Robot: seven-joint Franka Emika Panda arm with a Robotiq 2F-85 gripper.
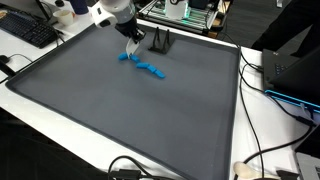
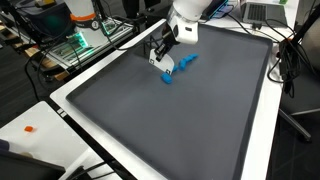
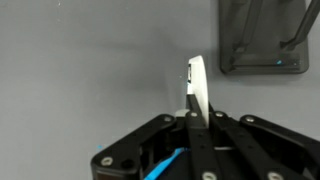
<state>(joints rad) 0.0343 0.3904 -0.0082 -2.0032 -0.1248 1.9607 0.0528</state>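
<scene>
In the wrist view the gripper (image 3: 196,118) pinches a thin white piece (image 3: 197,88), seen edge-on. Its shape cannot be made out, and the fingertips are mostly hidden behind the gripper's dark body. A sliver of blue at the bottom edge of that view is cut off. In both exterior views the gripper hangs low over the grey mat (image 1: 120,120) near its far edge, and the white piece stands out against the mat. The blue pieces (image 1: 146,66) lie on the mat just beside the gripper, too small to count. A black stand (image 1: 161,41) sits at the far edge, near the gripper. Beyond the mat's far corner lies a keyboard (image 1: 30,32), and cables (image 1: 262,150) trail along the side edge.
</scene>
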